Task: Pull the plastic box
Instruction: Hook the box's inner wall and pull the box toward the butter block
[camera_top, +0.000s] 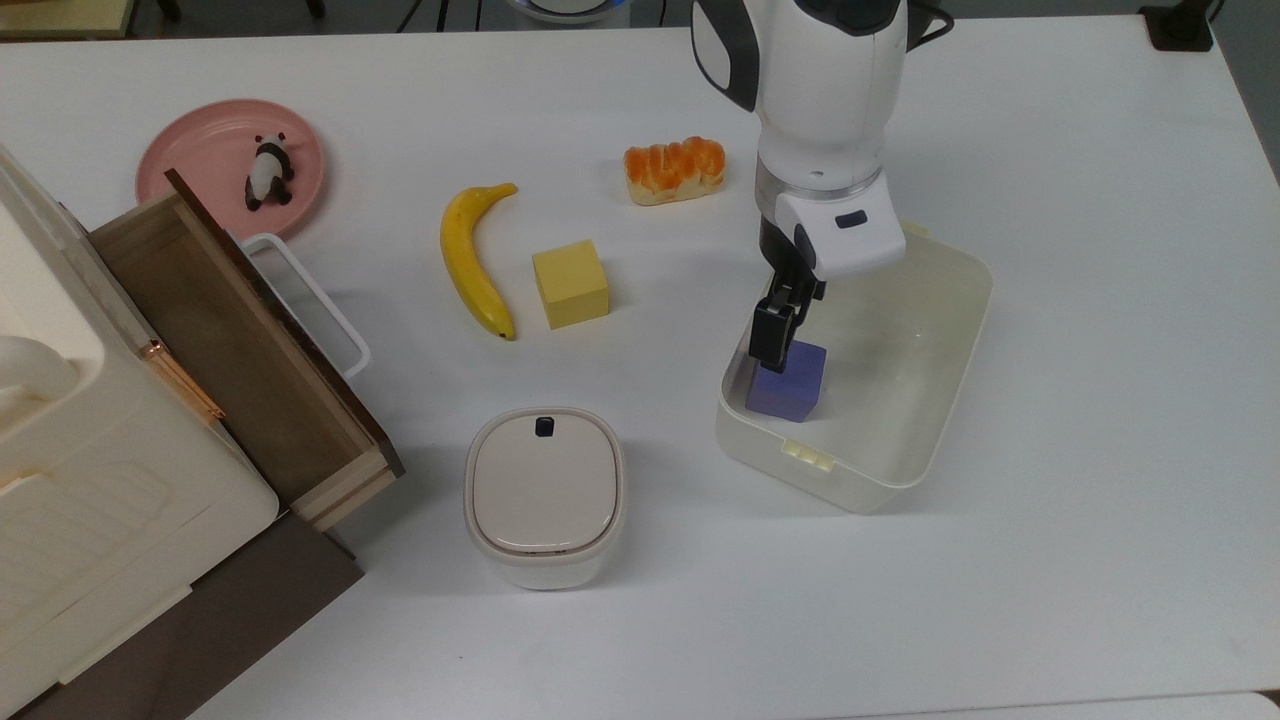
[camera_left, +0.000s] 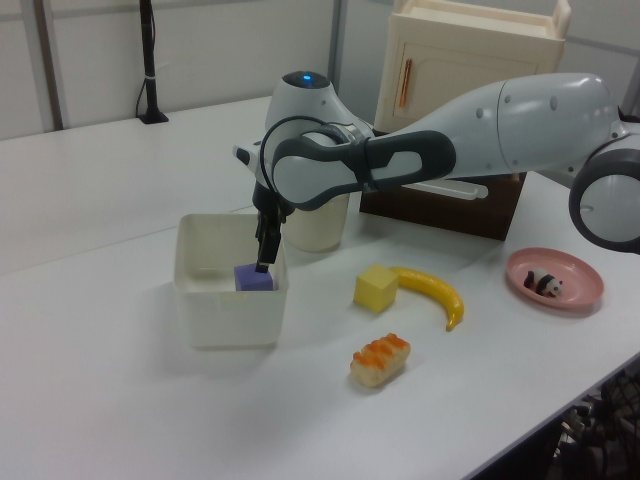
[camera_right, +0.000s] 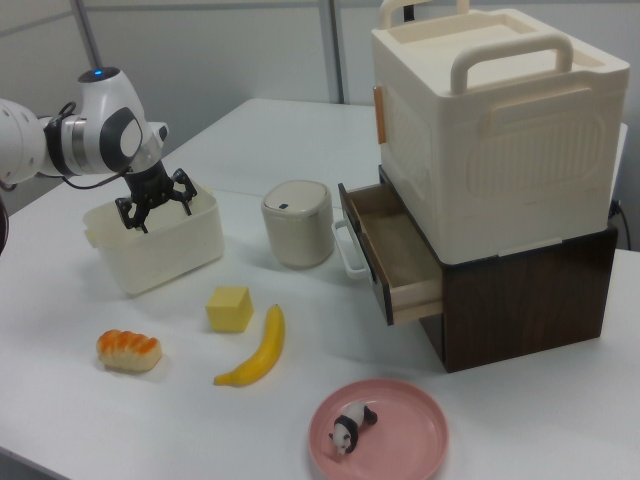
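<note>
My fingers (camera_top: 772, 345) reach down inside the plastic box (camera_top: 940, 400), at its wall on the top view's left, just above the purple cube (camera_top: 790, 384); the right view shows them spread apart (camera_right: 152, 210). The box stands on the white worktop (camera_top: 1100, 300), with a yellow block (camera_top: 570, 283), banana (camera_top: 472, 262) and bread roll (camera_top: 674, 169) toward the top view's left.

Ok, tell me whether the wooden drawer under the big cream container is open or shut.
Open. The drawer juts out from the dark cabinet in the right view, with its bare inside showing and its white handle out in front.
</note>
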